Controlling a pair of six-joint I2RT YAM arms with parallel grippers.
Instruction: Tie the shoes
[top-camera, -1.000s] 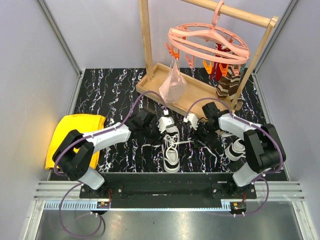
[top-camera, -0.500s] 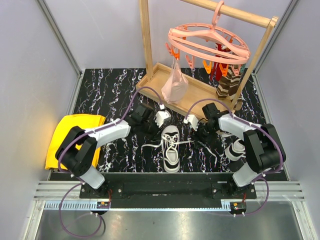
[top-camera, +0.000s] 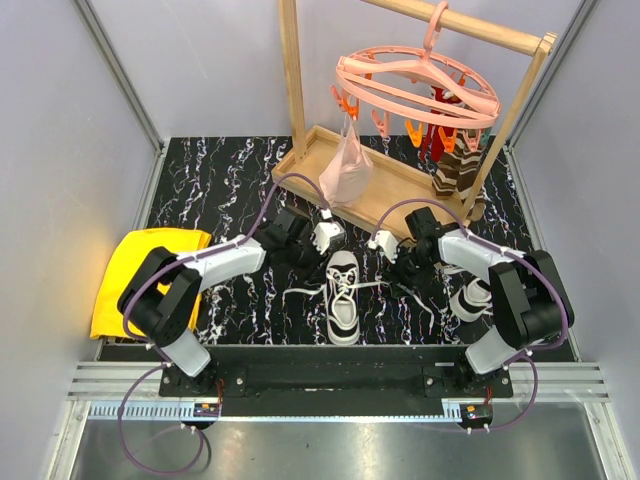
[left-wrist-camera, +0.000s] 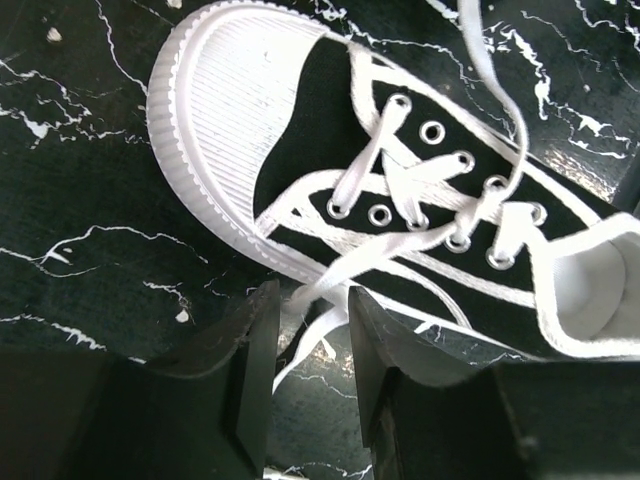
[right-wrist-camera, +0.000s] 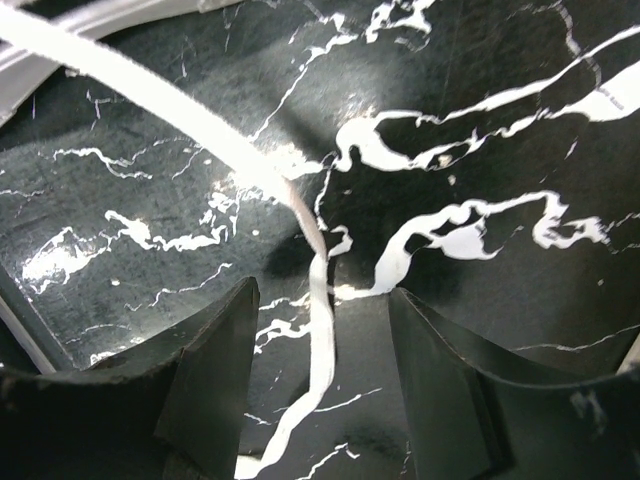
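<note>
Backing off the centre shoe (top-camera: 342, 298) goes the left end effector (left-wrist-camera: 310, 300), jaws easing apart, lace (left-wrist-camera: 303, 345) slack between them. Meanwhile the right end effector (right-wrist-camera: 322, 300) stays spread astride the other lace (right-wrist-camera: 200, 130). No knot yet; second shoe (top-camera: 470, 298) waits on the worktop (top-camera: 220, 180).

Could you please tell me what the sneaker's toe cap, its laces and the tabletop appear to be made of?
Toe cap: likely white rubber, matte, with fine moulded ribs.
Laces: flat woven fabric, probably cotton or polyester; they lie limp.
Tabletop: glossy black marble-look surface with white veins, possibly a printed sheet.
</note>
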